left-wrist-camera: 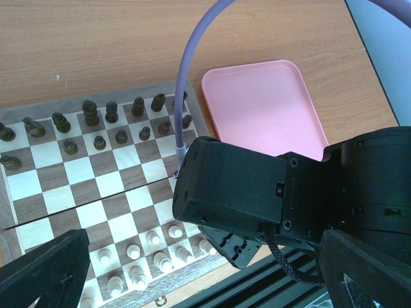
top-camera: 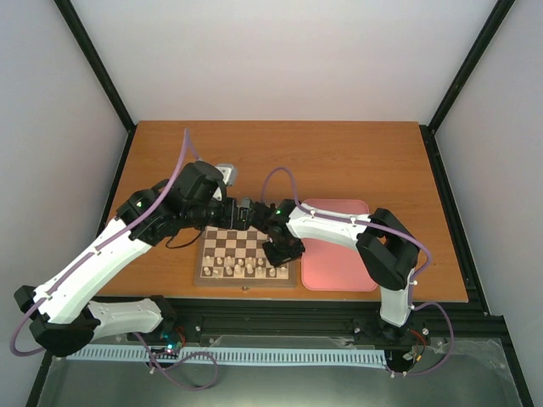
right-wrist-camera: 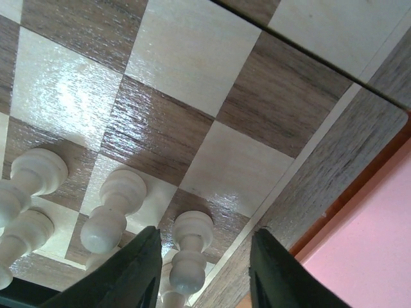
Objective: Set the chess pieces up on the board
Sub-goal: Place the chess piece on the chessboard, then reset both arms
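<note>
The right arm (top-camera: pixel 331 227) bends in from 4 o'clock, elbow over the pink tray (top-camera: pixel 339 267), wrist dipped low over the 5 o'clock corner of the board (top-camera: pixel 246 283); the right gripper (right-wrist-camera: pixel 205 237) has its fingers parted, clasping nothing; one white pawn (right-wrist-camera: pixel 191 247) stands upright between them, closer to one finger, a gap on its other side; the other white pieces (top-camera: pixel 240 268) line the board's 6 o'clock edge. The left arm (top-camera: pixel 93 259) stretches in from 8 o'clock; the left gripper (top-camera: pixel 240 214) hangs spread wide by the 12 o'clock edge, near the dark pieces (left-wrist-camera: pixel 96 122).
</note>
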